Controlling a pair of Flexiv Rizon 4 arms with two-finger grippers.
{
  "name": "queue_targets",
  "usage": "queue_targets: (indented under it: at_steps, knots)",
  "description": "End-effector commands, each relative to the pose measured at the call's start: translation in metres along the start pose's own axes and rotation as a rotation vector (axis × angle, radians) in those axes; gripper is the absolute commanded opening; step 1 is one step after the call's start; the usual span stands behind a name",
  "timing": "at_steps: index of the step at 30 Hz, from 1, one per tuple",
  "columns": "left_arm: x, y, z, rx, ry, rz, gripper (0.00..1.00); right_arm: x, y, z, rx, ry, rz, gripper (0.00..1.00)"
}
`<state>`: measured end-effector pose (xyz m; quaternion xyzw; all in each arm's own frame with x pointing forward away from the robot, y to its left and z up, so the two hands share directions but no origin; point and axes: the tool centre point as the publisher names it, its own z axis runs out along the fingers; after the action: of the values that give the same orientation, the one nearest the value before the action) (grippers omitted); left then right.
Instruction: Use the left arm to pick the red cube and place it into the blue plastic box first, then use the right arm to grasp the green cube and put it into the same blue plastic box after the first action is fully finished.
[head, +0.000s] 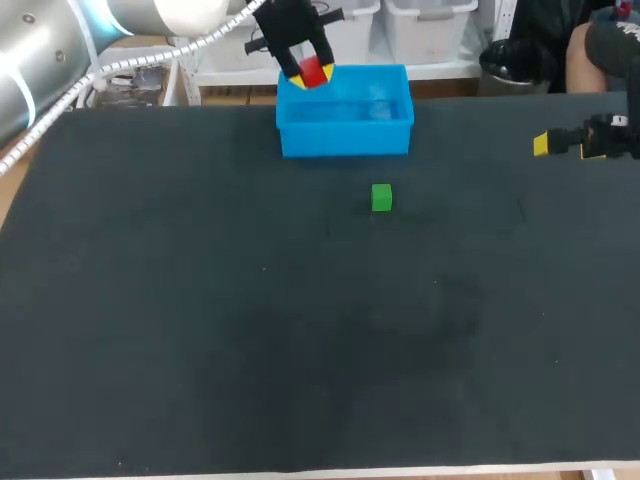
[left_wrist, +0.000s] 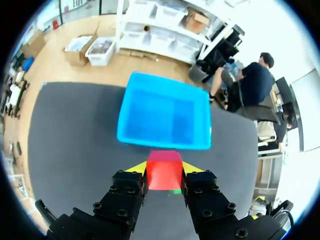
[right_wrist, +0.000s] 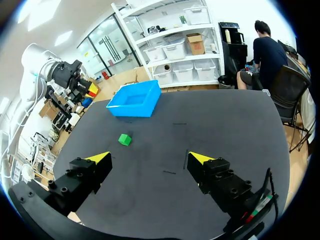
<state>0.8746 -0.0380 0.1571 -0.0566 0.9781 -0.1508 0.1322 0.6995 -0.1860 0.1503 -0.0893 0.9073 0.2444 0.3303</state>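
Two left fingers (left_wrist: 129, 189) clamped on red cube (left_wrist: 164, 171), blue plastic box (left_wrist: 150, 141) just ahead (right fingers (right_wrist: 86, 172) apart).

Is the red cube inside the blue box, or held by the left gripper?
Held: the left gripper pinches the red cube from both sides, near the blue box rim; the box looks empty.

The open top of the blue plastic box (head: 345, 135) is overhung at its left end by the left gripper (head: 312, 78), which is closed around a red cube (head: 314, 70). A small green cube (head: 381, 197) is set in front of the box, apart from its wall. Bare dark worktop (head: 200, 320) is spread between that cube and the right gripper (head: 541, 145), which is held at the right edge with its fingers spread.
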Motion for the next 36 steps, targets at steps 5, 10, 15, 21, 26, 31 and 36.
queue_targets:
  at_steps: [5,10,15,21,26,31,36]
  knots:
    - [-0.025,0.000,0.010,0.043,-0.035,-0.025,0.00,0.000,0.000,0.000,0.001,0.000,0.000,1.00]
    - [-0.039,-0.001,0.018,0.071,-0.051,-0.061,0.00,0.000,0.000,0.000,0.001,0.000,0.000,1.00]
    - [-0.054,-0.006,0.031,0.108,-0.054,-0.109,0.00,0.000,0.000,0.000,0.001,0.000,0.000,1.00]
    - [-0.065,-0.010,0.050,0.134,-0.036,-0.162,0.00,0.000,0.000,0.000,0.001,0.000,0.000,1.00]
    - [-0.070,-0.008,0.068,0.130,-0.009,-0.195,0.00,0.000,0.000,0.000,0.001,0.000,0.000,1.00]
    - [-0.073,-0.006,0.082,0.119,0.009,-0.223,0.00,0.000,0.000,0.000,0.001,0.000,0.000,1.00]
    - [-0.081,-0.004,0.093,0.106,0.015,-0.248,0.00,0.000,0.000,0.000,0.001,0.000,0.000,1.00]
